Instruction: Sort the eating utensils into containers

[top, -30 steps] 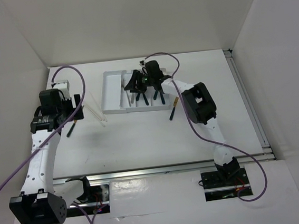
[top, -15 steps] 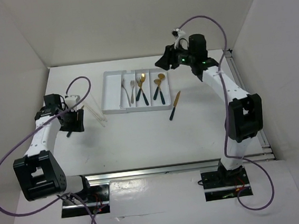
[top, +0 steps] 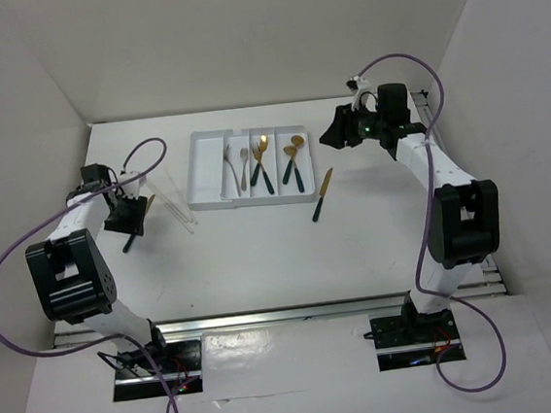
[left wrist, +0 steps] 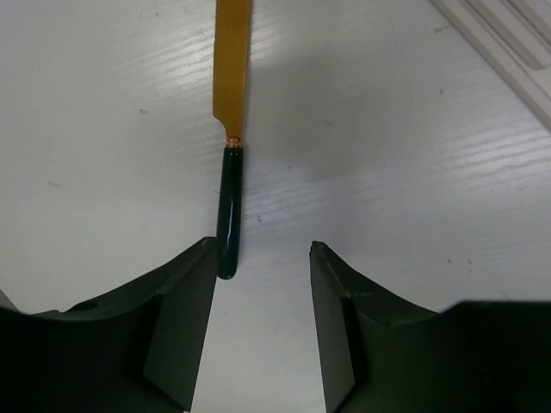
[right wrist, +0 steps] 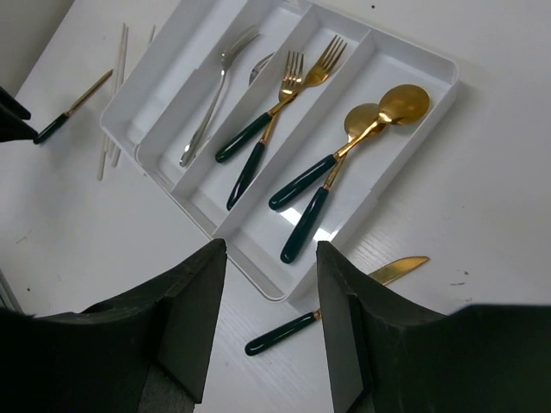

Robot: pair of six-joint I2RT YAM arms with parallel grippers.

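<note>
Right wrist: tray (right wrist: 168, 82) holds 2 gold forks (right wrist: 258, 129), 2 gold spoons (right wrist: 379, 116), 1 silver fork (right wrist: 215, 95); 2nd silver piece beside it, unclear. 2 knives on table (right wrist: 482, 172): one knife (right wrist: 284, 331) just outside tray; other knife (left wrist: 229, 198), blade cut off, handle tip just beside one finger of left gripper (left wrist: 263, 249), fingers spread, not pinching. Right gripper (right wrist: 271, 249) spread in the air, right of tray.

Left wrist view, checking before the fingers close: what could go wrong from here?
The knife lies with its handle end beside one finger of the left gripper, off-centre, so closing may push it sideways rather than pinch it. It lies flat on the table, so a grip on the tip could slip.
</note>
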